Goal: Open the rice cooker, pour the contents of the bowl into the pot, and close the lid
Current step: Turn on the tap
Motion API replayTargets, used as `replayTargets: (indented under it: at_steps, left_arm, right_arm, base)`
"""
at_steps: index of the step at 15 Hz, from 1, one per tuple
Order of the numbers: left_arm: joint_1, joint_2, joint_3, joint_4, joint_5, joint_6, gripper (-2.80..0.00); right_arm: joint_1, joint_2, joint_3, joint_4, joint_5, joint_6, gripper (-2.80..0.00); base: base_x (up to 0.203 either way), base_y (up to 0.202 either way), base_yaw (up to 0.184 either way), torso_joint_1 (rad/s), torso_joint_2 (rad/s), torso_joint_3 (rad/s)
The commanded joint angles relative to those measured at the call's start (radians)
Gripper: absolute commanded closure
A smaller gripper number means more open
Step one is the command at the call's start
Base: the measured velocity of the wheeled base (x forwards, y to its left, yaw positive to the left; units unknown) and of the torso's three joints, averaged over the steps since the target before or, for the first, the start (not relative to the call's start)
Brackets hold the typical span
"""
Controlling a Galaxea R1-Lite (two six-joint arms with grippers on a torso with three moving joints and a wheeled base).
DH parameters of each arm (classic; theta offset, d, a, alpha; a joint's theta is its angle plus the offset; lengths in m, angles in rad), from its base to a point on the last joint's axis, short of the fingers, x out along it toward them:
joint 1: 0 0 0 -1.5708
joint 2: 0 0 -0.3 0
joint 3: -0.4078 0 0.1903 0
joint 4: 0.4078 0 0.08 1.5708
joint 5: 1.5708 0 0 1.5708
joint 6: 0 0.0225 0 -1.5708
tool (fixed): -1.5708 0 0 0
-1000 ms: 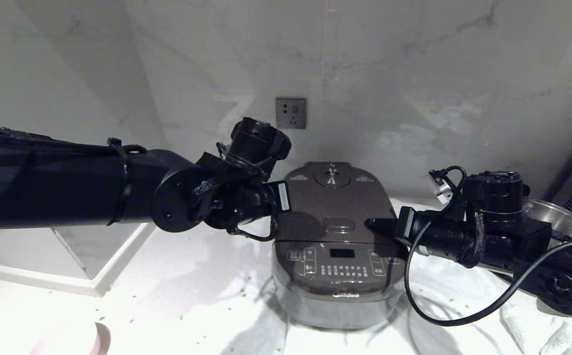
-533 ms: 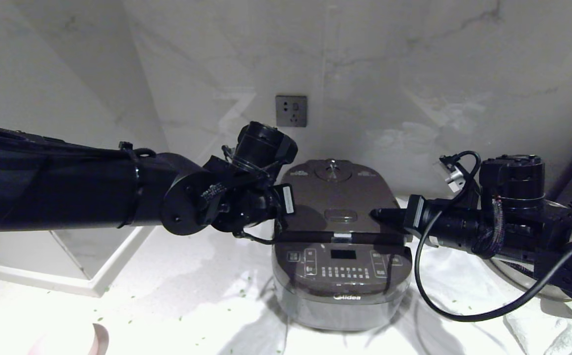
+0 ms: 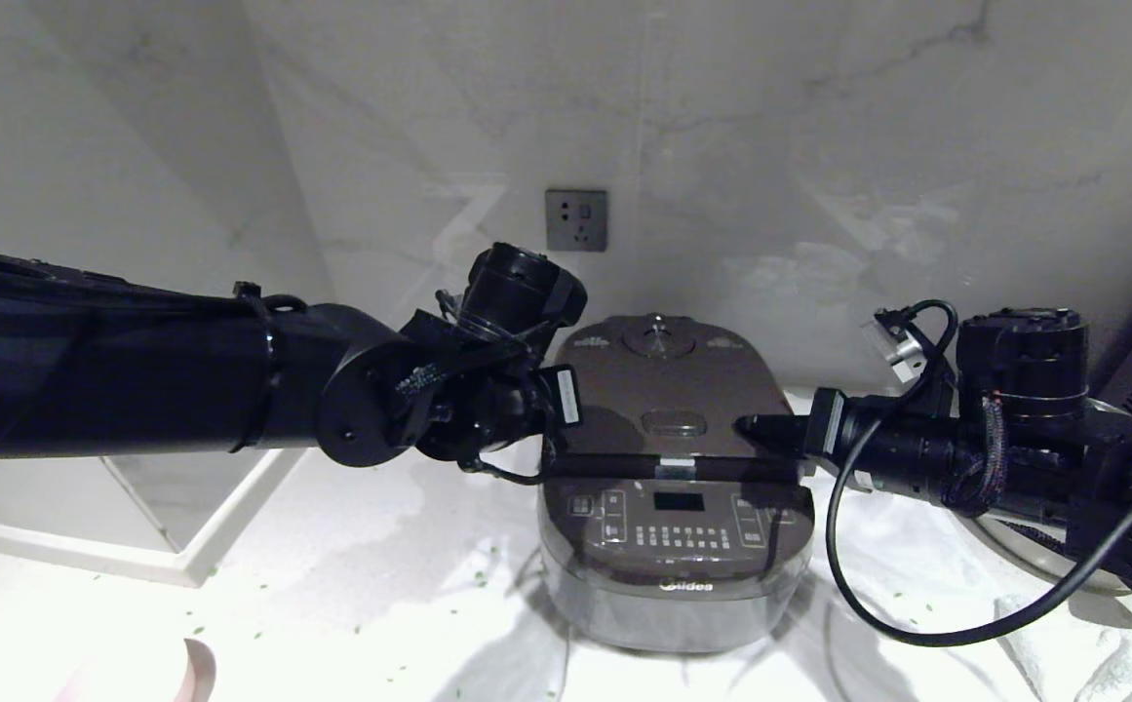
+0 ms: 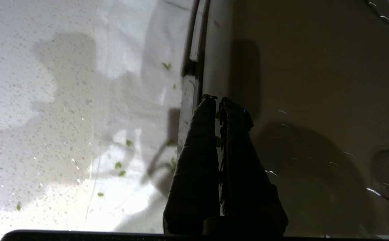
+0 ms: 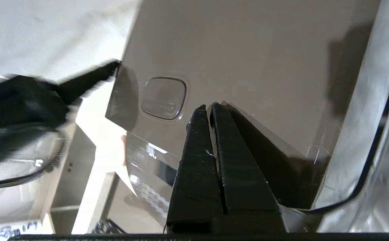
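- Marble-look wall (image 3: 819, 146) rises behind a white counter (image 3: 361, 546), with a grey socket (image 3: 575, 221) above the cooker (image 3: 675, 526).
- Cooker stands at the counter's middle, its button panel facing the robot.
- Lid (image 3: 668, 390) sits slightly raised at the front, a dark gap showing between it and the panel.
- Left gripper (image 4: 216, 100), fingers pressed together and holding nothing, has its tips at the lid's left edge.
- Right gripper (image 5: 207, 106), also closed and empty, rests its tips on the lid's right side, near the oval release button (image 5: 163, 97).
- Bowl (image 3: 151, 673) sits at the near left of the counter, well apart from the cooker.
- Green bits (image 4: 119, 169) lie scattered on the counter beside the cooker.
- Steel pan (image 3: 1043, 556) sits at the right, under the right arm.
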Motion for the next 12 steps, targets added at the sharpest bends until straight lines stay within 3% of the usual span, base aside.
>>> replayTargets:
  at_steps: [1,7,12]
  left_arm:
    - [0.002,-0.023,0.003,0.001,0.003,-0.002,0.0]
    - [-0.005,-0.06,0.028,0.005,-0.011,0.002,0.0]
    - [-0.078,-0.063,0.114,0.001,-0.032,0.003,0.0]
  right_arm:
    - [-0.003,0.069,0.023,-0.009,0.006,0.005,0.0]
    - [-0.004,0.135,0.055,-0.096,0.005,0.008,0.0]
    - [-0.004,0.112,0.047,-0.094,0.004,0.008,0.0]
  base:
    - [0.0,0.0,0.0,0.0,0.0,0.0]
    - [0.0,0.0,0.0,0.0,0.0,0.0]
    - [0.0,0.0,0.0,0.0,0.0,0.0]
